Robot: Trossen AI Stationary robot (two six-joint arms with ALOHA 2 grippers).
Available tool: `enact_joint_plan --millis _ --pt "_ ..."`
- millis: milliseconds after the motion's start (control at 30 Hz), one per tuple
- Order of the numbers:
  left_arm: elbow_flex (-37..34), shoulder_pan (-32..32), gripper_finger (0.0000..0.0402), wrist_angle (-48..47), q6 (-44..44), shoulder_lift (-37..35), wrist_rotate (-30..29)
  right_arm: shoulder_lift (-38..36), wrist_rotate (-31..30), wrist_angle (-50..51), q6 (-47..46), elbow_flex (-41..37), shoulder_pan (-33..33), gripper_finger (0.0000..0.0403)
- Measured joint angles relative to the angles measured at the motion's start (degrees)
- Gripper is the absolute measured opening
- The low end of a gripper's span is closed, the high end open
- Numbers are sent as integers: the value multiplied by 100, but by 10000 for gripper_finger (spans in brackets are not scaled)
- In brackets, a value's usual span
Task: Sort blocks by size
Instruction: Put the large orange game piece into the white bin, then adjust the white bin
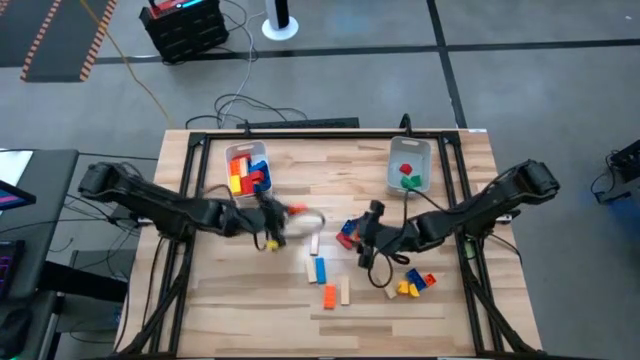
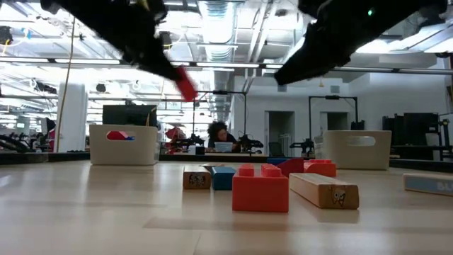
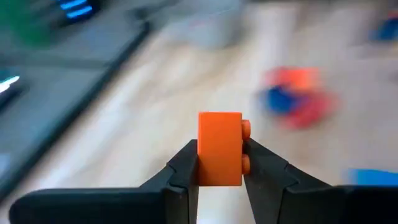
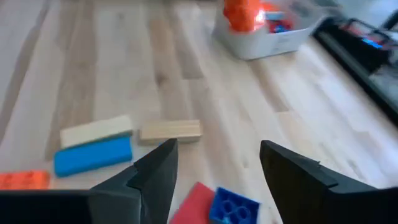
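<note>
**Ana:** Right, high view first. The left gripper (image 1: 283,212) sits left of centre, lifted with a small orange block (image 1: 296,209) clenched in it. The left bin (image 1: 247,168), upper left of the table, already holds red, yellow and blue blocks. I'd judge the block is bound for a bin; which one depends on its size, so the arm should carry it level and let go only once it is well inside the rim.

**Ben:** And the right gripper (image 1: 368,236)?

**Ana:** Right of centre, over a red and blue cluster (image 1: 347,234), jaws apart, holding nothing. The right bin (image 1: 409,165), upper right, holds a green and a red block. More blocks lie in the lower middle and lower right.

**Ben:** Low view?

**Ana:** The held block shows reddish in the upper left, hanging clear of the table. A red block (image 2: 260,188) and a tan bar (image 2: 323,190) stand in the lower centre.

**Ben:** Left wrist view?

**Ana:** The orange block sits dead centre, short and cube-like, studs facing one finger, pinched squarely by both fingertips (image 3: 186,163). The grip looks firm; a slow swing should keep it from twisting.

**Ben:** Right wrist view?

**Ana:** Fingers spread wide at the bottom, with the red and blue blocks between them below. A blue bar (image 4: 93,155) and two tan bars lie at the left.
</note>
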State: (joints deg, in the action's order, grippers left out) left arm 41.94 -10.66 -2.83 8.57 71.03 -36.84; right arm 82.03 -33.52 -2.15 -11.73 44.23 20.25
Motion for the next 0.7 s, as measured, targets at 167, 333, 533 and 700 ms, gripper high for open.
enact_joint_plan --millis 167,333,533,700 --pt "-1 980 86 -2250 995 -706 -1159 -35 -102 -138 -22 -44 158 254" --pt "-5 2112 102 -3363 1405 -844 -767 245 -112 -488 76 -48 136 253" --pt "-5 2856 190 -3364 1012 -767 273 359 -109 -698 168 -51 140 253" --pt "-5 3075 230 -3973 1185 -767 1050 320 -110 -709 212 -50 153 253"
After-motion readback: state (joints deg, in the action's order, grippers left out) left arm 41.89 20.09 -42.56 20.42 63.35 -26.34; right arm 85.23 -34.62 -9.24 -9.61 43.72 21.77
